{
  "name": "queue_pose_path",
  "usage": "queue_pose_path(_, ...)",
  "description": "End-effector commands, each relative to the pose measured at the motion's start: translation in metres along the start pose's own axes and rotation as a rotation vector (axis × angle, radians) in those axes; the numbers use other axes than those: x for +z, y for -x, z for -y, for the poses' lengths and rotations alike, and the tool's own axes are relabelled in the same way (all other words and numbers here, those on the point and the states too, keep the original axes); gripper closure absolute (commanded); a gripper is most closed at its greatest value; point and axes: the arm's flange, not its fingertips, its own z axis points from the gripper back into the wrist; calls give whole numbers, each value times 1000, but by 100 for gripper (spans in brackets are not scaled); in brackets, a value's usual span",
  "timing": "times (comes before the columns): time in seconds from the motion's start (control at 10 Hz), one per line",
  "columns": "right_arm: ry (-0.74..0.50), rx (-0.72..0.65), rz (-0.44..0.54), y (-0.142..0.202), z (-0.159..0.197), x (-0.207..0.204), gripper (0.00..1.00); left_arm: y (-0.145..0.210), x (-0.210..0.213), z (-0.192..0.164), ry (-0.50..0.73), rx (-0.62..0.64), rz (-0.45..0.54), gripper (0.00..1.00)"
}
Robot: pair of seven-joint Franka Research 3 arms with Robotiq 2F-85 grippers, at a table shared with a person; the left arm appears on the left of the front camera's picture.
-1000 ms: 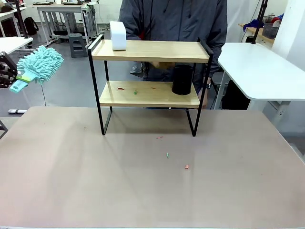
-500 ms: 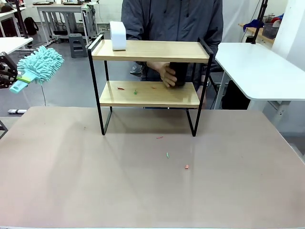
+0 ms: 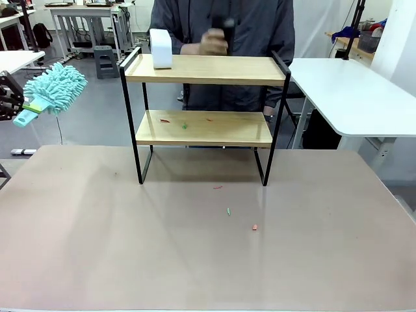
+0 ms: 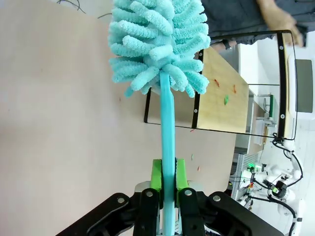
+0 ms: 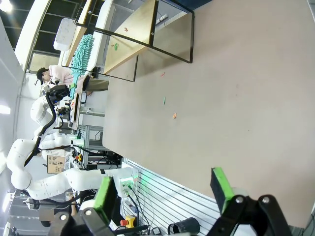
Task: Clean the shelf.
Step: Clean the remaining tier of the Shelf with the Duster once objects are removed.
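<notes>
- The front camera sat at the robot's side of the table (image 3: 195, 260) and faced across it to the shelf (image 3: 205, 127).
- The left wrist camera, rolled sideways, looked along the duster (image 4: 157, 49) close before it, shelf beyond.
- The right wrist camera, rolled likewise, looked past the right gripper (image 5: 163, 189) over the tabletop.
- All three shared shelf and tabletop.

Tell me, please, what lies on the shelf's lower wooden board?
Small red and green scraps lie on the light wooden lower board; black metal frame posts hide thin slivers of it.
</notes>
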Motion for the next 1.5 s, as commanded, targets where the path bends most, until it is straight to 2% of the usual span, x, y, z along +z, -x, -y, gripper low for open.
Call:
queue_pose_path(0.0,-19,23,16,-2,-1,0,0,45,26,-3,85,-75,-95,88)
queue_pose_path(0.2,-19,23,16,-2,-1,0,0,111,75,-36,147,-163,-166,88)
queue_pose_path(0.3,-19,23,16,-2,-1,0,0,138,94,-46,217,-215,-306,88)
queue_pose_path(0.4,-19,23,16,-2,-1,0,0,161,105,-52,201,-295,-382,88)
queue_pose_path(0.5,-19,23,16,-2,-1,0,0,175,109,-52,231,-401,-503,88)
queue_pose_path(0.7,-19,23,16,-2,-1,0,0,186,89,-39,203,-560,-674,88)
queue_pose_path(0.9,-19,23,16,-2,-1,0,0,190,50,-21,111,-609,-762,88)
queue_pose_path(1.0,-19,23,16,-2,-1,0,0,193,34,-11,116,-594,-755,88)
queue_pose_path(1.2,-19,23,16,-2,-1,0,0,202,-6,14,114,-577,-559,88)
queue_pose_path(1.4,-19,23,16,-2,-1,0,0,219,-37,39,166,-589,-483,88)
